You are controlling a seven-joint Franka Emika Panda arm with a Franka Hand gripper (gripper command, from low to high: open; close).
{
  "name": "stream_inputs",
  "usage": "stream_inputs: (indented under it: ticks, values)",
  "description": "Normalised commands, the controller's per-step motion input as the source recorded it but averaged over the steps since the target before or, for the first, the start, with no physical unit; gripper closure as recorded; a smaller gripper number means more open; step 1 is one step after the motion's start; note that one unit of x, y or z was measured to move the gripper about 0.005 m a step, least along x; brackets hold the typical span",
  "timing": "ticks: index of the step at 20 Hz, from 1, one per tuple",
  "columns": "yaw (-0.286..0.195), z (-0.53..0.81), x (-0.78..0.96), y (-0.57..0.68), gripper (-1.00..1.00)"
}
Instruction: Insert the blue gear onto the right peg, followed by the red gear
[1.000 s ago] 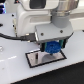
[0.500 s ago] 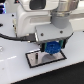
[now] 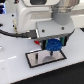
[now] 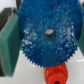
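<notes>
One blue gear [image 4: 48, 39] clamped in hand [image 3: 54, 46], over plate [image 3: 33, 59]

blue gear [image 4: 49, 37]: showing bright blue, speckled with pale flecks, dark grey at its centre
red gear [image 4: 54, 76]: showing bright red-orange
plate [image 3: 36, 60]: showing grey with a black edge
gripper [image 3: 54, 45]: showing dark with teal-green pads
table [image 3: 15, 72]: showing white

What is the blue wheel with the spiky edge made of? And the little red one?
The blue gear looks like plastic: solid bright colour, moulded teeth, a speckled sheen. The red gear, only partly in view, seems to be glossy plastic too, though the blur leaves that unsure.
</notes>
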Motion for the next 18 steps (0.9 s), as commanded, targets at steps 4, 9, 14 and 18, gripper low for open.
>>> stream_inputs:
  ticks: [4, 9, 14, 18]
  values:
    - [0.000, -0.07, 0.33, -0.03, 1.00]
    - [0.000, 0.02, 0.26, 0.02, 1.00]
    - [0.000, -0.09, 0.16, -0.02, 1.00]
    - [0.000, 0.11, 0.23, 0.00, 1.00]
